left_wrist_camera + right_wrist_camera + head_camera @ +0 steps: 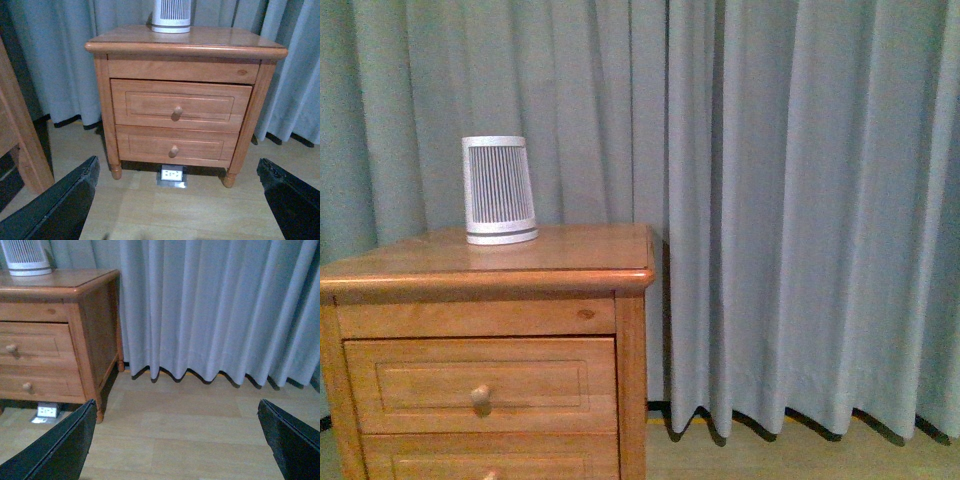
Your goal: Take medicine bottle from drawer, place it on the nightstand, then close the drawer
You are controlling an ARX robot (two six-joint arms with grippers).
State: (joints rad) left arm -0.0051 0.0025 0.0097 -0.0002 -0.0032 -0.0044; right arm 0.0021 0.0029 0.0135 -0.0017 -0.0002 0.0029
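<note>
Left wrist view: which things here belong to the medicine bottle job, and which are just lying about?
For the job:
nightstand
upper drawer, looks shut
its knob
medicine bottle: not in view

Just there:
white slatted device on the nightstand top
lower drawer
curtain
floor socket below the nightstand

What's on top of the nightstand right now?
A white slatted device stands on the nightstand top, toward the rear. The upper drawer is shut, so whatever is inside is covered from view.
</note>
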